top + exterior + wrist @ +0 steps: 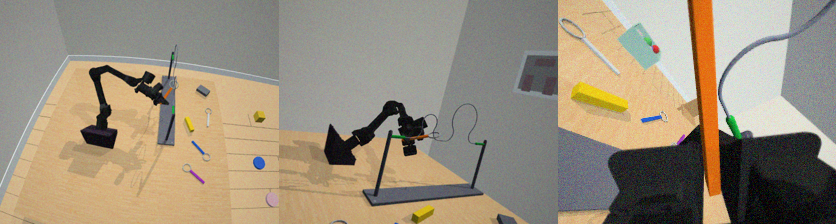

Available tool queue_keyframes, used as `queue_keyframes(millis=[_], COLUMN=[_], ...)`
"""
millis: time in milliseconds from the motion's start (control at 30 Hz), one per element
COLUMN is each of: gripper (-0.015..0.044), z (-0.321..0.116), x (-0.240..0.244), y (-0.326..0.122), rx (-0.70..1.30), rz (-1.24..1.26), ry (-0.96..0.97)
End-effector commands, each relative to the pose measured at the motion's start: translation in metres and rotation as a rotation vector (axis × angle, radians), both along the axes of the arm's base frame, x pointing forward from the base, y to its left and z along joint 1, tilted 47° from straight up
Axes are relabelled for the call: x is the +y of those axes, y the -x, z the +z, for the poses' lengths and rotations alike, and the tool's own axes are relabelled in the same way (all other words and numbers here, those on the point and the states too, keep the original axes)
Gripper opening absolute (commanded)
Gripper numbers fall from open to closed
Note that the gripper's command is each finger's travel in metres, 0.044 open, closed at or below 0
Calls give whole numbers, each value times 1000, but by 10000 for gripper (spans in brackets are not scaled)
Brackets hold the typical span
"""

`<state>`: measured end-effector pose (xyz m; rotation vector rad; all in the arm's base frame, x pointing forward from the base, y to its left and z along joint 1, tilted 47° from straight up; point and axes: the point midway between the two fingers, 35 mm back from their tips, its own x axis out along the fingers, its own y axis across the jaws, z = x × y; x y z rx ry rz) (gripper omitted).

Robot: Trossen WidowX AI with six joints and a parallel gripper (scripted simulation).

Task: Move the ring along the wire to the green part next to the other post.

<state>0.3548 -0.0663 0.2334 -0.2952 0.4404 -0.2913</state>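
Note:
The ring (173,84) (435,134) with its orange handle (168,92) (422,136) (705,90) is held out level, partway along the wire. It sits at the low dip of the thin grey wire (465,107) (758,47), past the green part (398,136) (173,109) (733,126) by the near post (382,163). I cannot tell whether the ring touches the wire. My gripper (162,100) (411,138) (703,128) is shut on the handle's lower end. The other green part (479,143) (172,56) sits on the far post (478,163).
The posts stand on a grey base plate (165,129) (428,193). Beside it lie a yellow block (189,123) (422,213) (599,97), a grey block (202,90), and rings with white (208,116), blue (200,149) and purple (195,173) handles. A yellow cube (259,116) and two discs lie far right.

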Motion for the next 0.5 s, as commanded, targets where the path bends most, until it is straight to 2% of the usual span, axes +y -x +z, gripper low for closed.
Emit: queue_keyframes(millis=[0, 467], gripper=[-150, -150], z=[2, 28], x=[-14, -55], y=[3, 8], rx=[14, 45], rz=[-11, -28], ry=[97, 427])
